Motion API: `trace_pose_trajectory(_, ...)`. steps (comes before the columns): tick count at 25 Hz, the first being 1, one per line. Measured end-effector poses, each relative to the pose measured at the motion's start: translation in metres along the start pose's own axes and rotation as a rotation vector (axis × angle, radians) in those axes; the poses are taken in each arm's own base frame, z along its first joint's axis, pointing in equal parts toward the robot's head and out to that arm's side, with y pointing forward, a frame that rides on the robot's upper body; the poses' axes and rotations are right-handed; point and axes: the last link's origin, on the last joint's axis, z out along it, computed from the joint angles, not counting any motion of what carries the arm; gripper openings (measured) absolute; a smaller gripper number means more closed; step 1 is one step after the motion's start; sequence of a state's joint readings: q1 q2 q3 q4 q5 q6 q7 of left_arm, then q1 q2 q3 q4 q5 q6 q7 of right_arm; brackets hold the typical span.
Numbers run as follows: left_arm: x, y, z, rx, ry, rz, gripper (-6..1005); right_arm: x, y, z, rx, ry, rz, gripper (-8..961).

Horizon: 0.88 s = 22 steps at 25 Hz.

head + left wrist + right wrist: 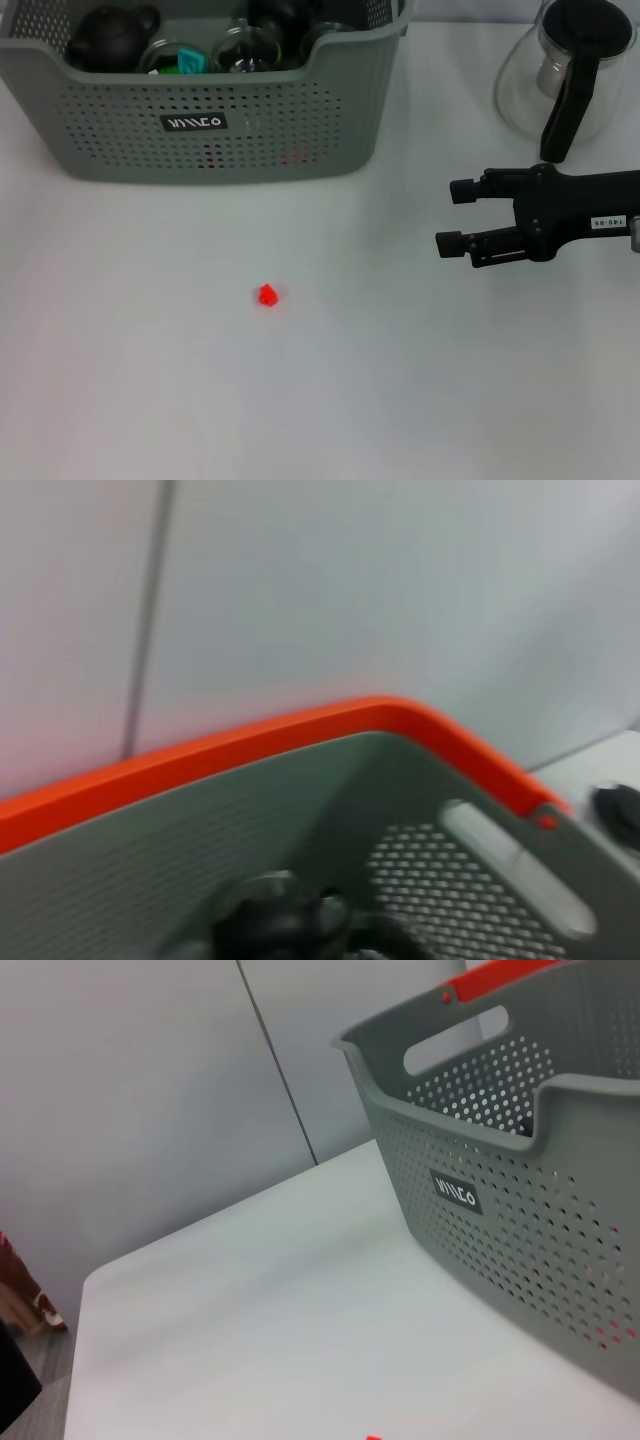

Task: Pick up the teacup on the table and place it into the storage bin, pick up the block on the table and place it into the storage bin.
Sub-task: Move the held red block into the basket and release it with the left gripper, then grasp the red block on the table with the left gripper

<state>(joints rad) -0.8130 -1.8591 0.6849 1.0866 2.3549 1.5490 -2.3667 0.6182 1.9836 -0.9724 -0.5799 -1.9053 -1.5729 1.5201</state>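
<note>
The small red block lies on the white table, in front of the storage bin, a grey-green perforated basket at the back left. Inside the bin I see a black teapot and glass cups; I cannot tell which of them is the teacup. My right gripper hovers open and empty over the table's right side, fingers pointing left, well to the right of the block. The right wrist view shows the bin's labelled wall. The left wrist view looks into the bin past its orange rim. My left gripper is out of sight.
A glass carafe with a black handle stands at the back right, just behind the right arm. White tabletop spreads around the block.
</note>
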Motion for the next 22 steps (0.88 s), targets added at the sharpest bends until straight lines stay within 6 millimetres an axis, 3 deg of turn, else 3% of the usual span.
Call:
trace_pose_trajectory(3,0.003,0.022,-0.008,-0.102,-0.015,0.111,895,0.0,0.0,-0.001,0.002,0.0,0.001,915)
trace_pose_trajectory(6,-0.008,0.067,-0.013,-0.292,-0.088,0.329,961,-0.001,-0.001,-0.002,0.005,-0.001,0.004,915)
trace_pose_trajectory(12,-0.053,0.124,0.008,-0.384,-0.249,0.584,960,0.0,-0.003,-0.003,0.023,-0.019,0.021,915)
trace_pose_trajectory(13,-0.053,0.124,0.008,-0.384,-0.249,0.584,960,0.0,-0.004,-0.004,0.028,-0.024,0.026,915)
trace_pose_trajectory(15,-0.075,0.149,0.023,-0.404,-0.321,0.666,960,0.0,-0.005,-0.006,0.04,-0.031,0.038,915)
trace_pose_trajectory(19,-0.097,0.162,0.051,-0.361,-0.453,0.686,960,0.002,-0.007,-0.008,0.056,-0.04,0.049,915)
trace_pose_trajectory(22,-0.112,0.171,0.086,-0.257,-0.575,0.634,960,0.002,-0.007,-0.008,0.06,-0.042,0.05,915)
